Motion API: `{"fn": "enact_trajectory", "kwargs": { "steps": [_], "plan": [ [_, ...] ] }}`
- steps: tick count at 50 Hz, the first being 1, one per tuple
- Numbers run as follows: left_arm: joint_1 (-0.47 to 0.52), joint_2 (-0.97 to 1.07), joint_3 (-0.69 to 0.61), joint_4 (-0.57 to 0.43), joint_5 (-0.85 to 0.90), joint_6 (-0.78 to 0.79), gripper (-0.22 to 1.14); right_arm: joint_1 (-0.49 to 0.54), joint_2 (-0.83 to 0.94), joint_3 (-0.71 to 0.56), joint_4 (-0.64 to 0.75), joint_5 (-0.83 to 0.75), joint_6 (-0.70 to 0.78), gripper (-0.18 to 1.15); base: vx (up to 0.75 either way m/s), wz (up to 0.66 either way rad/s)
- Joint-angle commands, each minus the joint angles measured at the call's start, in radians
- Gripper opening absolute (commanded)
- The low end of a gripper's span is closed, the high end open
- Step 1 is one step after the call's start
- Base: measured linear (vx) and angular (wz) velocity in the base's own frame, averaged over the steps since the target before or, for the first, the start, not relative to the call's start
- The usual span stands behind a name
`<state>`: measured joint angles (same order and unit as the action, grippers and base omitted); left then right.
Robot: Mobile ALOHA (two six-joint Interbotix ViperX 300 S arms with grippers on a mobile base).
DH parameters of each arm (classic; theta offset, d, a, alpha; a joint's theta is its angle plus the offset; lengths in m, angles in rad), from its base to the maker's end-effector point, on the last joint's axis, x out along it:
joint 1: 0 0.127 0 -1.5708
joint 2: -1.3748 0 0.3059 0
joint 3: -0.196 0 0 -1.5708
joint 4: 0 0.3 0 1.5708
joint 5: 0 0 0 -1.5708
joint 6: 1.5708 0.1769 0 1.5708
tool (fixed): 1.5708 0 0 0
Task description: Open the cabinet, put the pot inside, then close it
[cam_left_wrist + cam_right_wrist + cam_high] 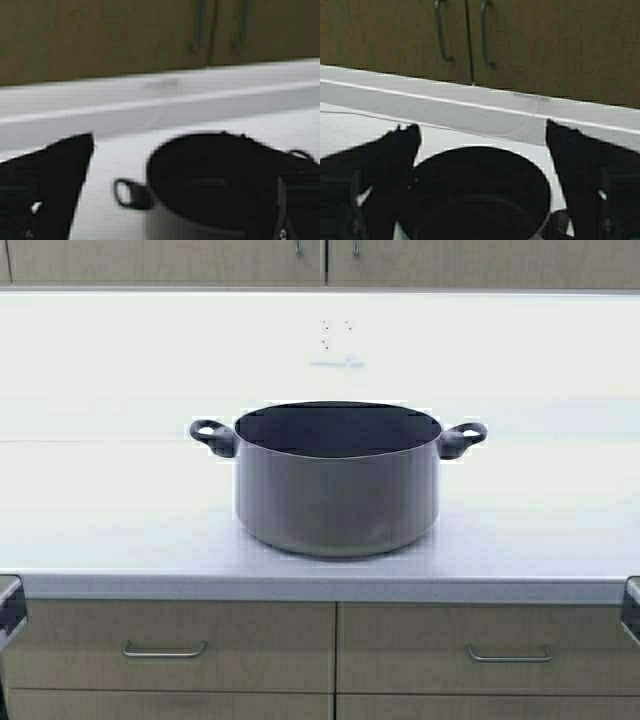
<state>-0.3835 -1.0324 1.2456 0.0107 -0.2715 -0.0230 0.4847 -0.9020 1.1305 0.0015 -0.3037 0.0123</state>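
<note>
The grey metal pot [337,485] stands upright and lidless on the white counter [100,530], near its front edge, with a dark loop handle on each side. The beige wall cabinet [200,260] shows above it, both doors shut, with vertical bar handles [441,32]. My left gripper [192,150] is open and empty, raised in front of the pot [220,180]. My right gripper [482,131] is open and empty, raised in front of the pot [480,195]. Only a corner of each arm shows at the side edges of the high view.
Base units with drawers and horizontal handles [165,648] [508,653] sit under the counter edge [320,588]. A wall socket [337,335] is on the white backsplash behind the pot. Bare counter lies on both sides of the pot.
</note>
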Motion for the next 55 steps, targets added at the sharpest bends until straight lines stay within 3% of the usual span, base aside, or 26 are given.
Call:
{"fn": "enact_trajectory", "kwargs": {
  "steps": [1, 9, 16, 28, 32, 38, 55],
  "plan": [
    [-0.074, 0.135, -0.040, -0.014, -0.109, 0.002, 1.02, 0.063, 0.123, -0.061, 0.011, -0.106, -0.002, 1.04, 0.05, 0.00],
    [-0.115, 0.388, -0.141, -0.018, -0.265, 0.003, 1.02, 0.112, 0.347, -0.175, 0.044, -0.244, -0.048, 1.04, 0.03, 0.00],
    [-0.163, 0.594, -0.296, -0.055, -0.359, 0.031, 1.02, 0.141, 0.532, -0.337, 0.167, -0.302, -0.140, 1.04, -0.01, 0.00],
    [-0.238, 0.910, -0.555, -0.272, -0.486, 0.196, 1.02, 0.152, 0.778, -0.595, 0.408, -0.322, -0.391, 1.04, -0.01, 0.01],
    [-0.244, 1.014, -0.629, -0.362, -0.557, 0.247, 1.02, 0.150, 0.834, -0.650, 0.489, -0.322, -0.436, 1.04, -0.01, 0.01],
    [-0.245, 1.118, -0.715, -0.419, -0.621, 0.270, 1.02, 0.138, 0.900, -0.727, 0.589, -0.322, -0.448, 1.04, 0.00, 0.00],
    [-0.245, 1.293, -0.913, -0.446, -0.681, 0.275, 1.02, 0.106, 1.037, -0.882, 0.606, -0.322, -0.463, 1.04, 0.00, 0.00]
  ]
}}
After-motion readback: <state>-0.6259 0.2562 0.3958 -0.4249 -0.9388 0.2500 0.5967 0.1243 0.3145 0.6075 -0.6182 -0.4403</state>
